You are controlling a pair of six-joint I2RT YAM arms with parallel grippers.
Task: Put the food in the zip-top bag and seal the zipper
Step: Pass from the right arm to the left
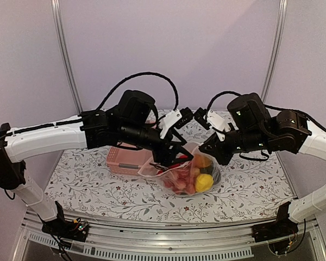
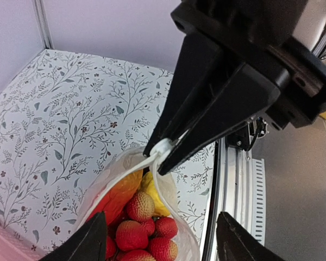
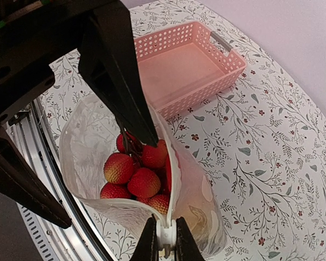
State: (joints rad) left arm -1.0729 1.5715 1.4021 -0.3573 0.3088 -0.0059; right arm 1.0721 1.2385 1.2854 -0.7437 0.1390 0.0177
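From above, we are seeing the zip-top bag (image 1: pixel 214 175) lying on the table (image 1: pixel 87 182), just beside the pink basket (image 1: pixel 125 161). The food (image 1: pixel 204 182) is bunched inside it. Both arms are meeting over its mouth, the left gripper (image 1: pixel 173 157) at the basket side and the right gripper (image 1: pixel 206 148) opposite.

In the left wrist view, we are watching the right gripper's jaws pressing together on one end of the zipper (image 2: pixel 162 147), a thin white strip. The left arm's own fingers (image 2: pixel 92 239) are standing wide apart and holding nothing, with the bag mouth between them.

In the right wrist view, the mouth is gaping wide above red round pieces. One left finger is reaching down at the far rim, though we cannot tell whether it is touching.

We are judging the film soft and slippery, and the load light but prone to shifting. The stiffer zipper strip looks like the place to take hold, pinching at one end and pressing along it.
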